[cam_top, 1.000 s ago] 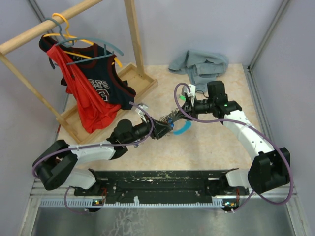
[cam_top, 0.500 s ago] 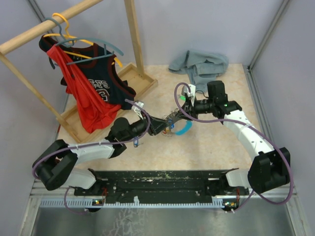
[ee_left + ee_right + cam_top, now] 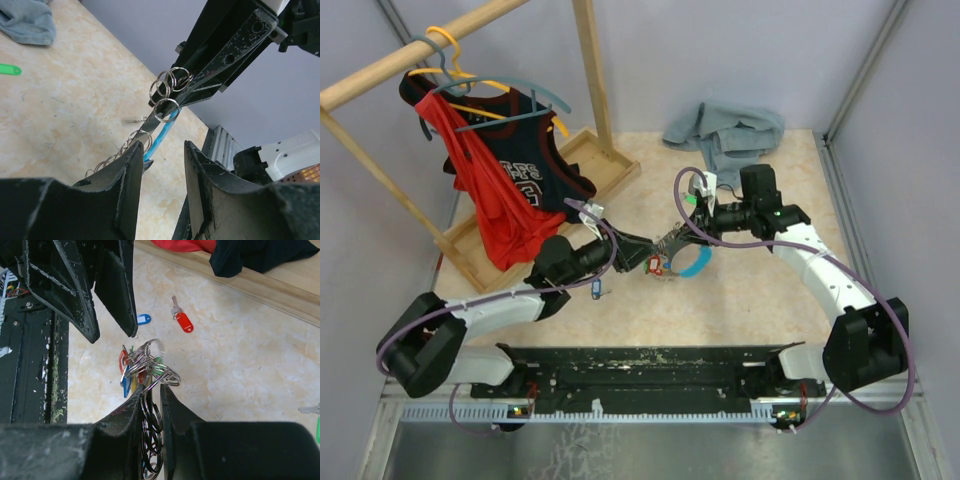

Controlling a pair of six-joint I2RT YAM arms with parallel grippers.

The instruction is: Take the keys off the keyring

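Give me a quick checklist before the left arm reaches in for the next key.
1. Right gripper shut on the keyring: ok.
2. Left gripper open and empty: ok.
3. Tagged keys hanging on the ring, ready to pull: ok.
4. Red-tagged key and blue-tagged key lying loose on the table, off the ring: ok.
5. Which key slides off easiest: cannot tell.

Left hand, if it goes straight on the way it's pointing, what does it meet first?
Probably the keyring gripped in the right hand, straight ahead of it; depth is unclear.
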